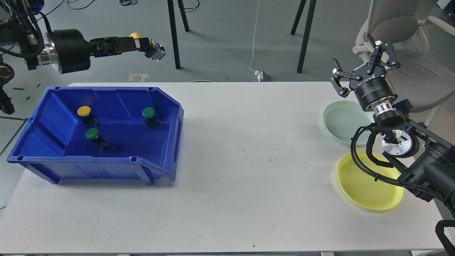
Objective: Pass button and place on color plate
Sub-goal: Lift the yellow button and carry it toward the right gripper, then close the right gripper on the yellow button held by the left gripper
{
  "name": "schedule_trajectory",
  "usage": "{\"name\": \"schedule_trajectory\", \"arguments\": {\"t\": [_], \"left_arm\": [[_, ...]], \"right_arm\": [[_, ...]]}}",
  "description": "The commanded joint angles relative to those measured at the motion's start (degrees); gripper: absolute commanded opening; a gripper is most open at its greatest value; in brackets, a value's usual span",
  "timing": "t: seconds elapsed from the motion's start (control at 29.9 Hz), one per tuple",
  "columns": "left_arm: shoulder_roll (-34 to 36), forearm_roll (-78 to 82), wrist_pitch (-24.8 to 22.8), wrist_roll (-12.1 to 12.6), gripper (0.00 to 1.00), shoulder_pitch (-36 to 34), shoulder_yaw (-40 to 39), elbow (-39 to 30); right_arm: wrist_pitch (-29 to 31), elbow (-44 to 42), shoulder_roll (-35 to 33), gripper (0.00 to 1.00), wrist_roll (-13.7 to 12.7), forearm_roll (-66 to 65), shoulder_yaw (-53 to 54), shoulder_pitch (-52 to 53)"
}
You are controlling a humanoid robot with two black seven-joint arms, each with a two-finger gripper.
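My left gripper [147,45] is raised above the far edge of the blue bin [53,142] and is shut on a yellow button [156,53]; its yellow cap peeks out behind the fingers. In the bin lie another yellow button [85,113] and two green buttons [150,115] [94,137]. My right gripper [362,62] is open and empty, held up above the far right of the table. Below it lie a pale green plate [341,122] and a yellow plate [366,188], partly hidden by my right arm.
The white table [249,160] stretches between bin and plates. A grey office chair [408,42] stands behind the right arm. Black stand legs [174,35] and a white cable are on the floor beyond the table.
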Motion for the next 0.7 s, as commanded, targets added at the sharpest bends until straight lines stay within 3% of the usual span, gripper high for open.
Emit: {"name": "schedule_trajectory", "arguments": {"t": [0.0, 0.13, 0.33, 0.67], "left_arm": [[-4.8, -11.5, 0.0, 0.0, 0.3, 0.6, -2.4, -1.5], [-17.1, -14.5, 0.0, 0.0, 0.31, 2.5, -3.9, -0.2], [-33.1, -13.3, 0.0, 0.0, 0.32, 3.7, -3.0, 9.1], [-36.4, -13.2, 0.0, 0.0, 0.32, 5.0, -3.2, 11.7]], "right_arm": [[0.0, 0.0, -0.2, 1.0, 0.0, -4.2, -0.8, 0.7], [0.0, -0.1, -1.2, 1.0, 0.0, -5.2, -0.8, 1.8], [0.0, 0.8, -3.6, 0.98, 0.0, -10.8, -1.2, 1.9], [0.0, 19.5, -5.1, 0.94, 0.0, -30.2, -1.4, 2.0]]}}
